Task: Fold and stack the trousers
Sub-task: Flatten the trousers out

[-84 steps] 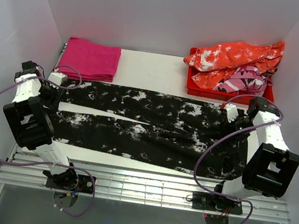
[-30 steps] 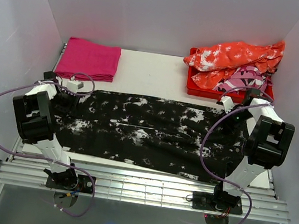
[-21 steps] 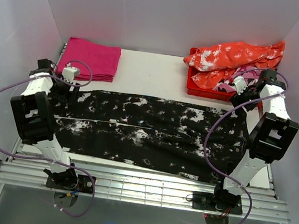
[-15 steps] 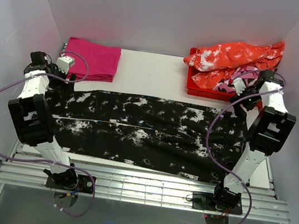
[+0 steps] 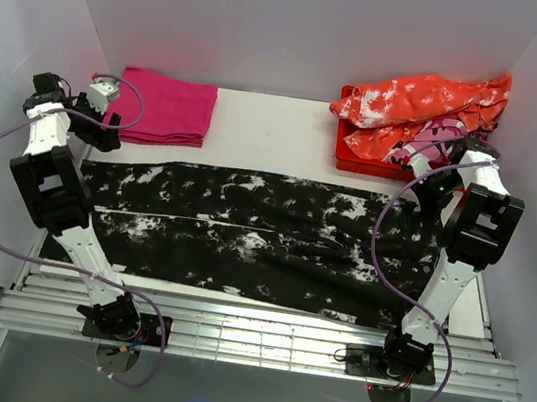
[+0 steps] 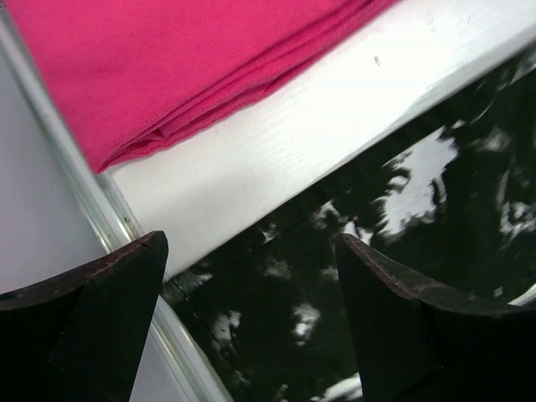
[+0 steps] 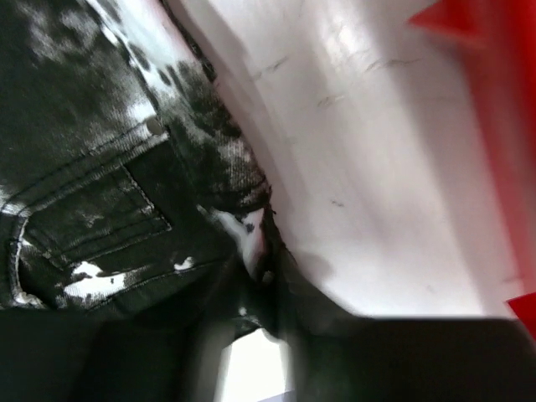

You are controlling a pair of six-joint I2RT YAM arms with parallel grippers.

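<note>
The trousers (image 5: 263, 236), black with white splotches, lie flat across the table, spread out with the legs side by side. My left gripper (image 5: 102, 134) hovers above their far left corner, beside the magenta cloth. In the left wrist view it (image 6: 251, 310) is open wide over the leg end (image 6: 335, 276), holding nothing. My right gripper (image 5: 432, 190) sits at the far right waist corner. The right wrist view is blurred: the gripper (image 7: 264, 301) has its jaws close together, with a raised ridge of waist fabric (image 7: 255, 239) running down between them, next to a front pocket (image 7: 100, 167).
A folded magenta cloth (image 5: 162, 104) lies at the far left. A red tray (image 5: 356, 158) at the far right holds an orange-and-white garment (image 5: 425, 98) and a pink patterned one (image 5: 439, 141). White walls enclose three sides. A metal rail (image 5: 247, 344) runs along the front.
The legs were brought closer together, side by side. Both grippers then let go and lifted away. The left rose toward the magenta cloth; the right came back down onto the waist corner.
</note>
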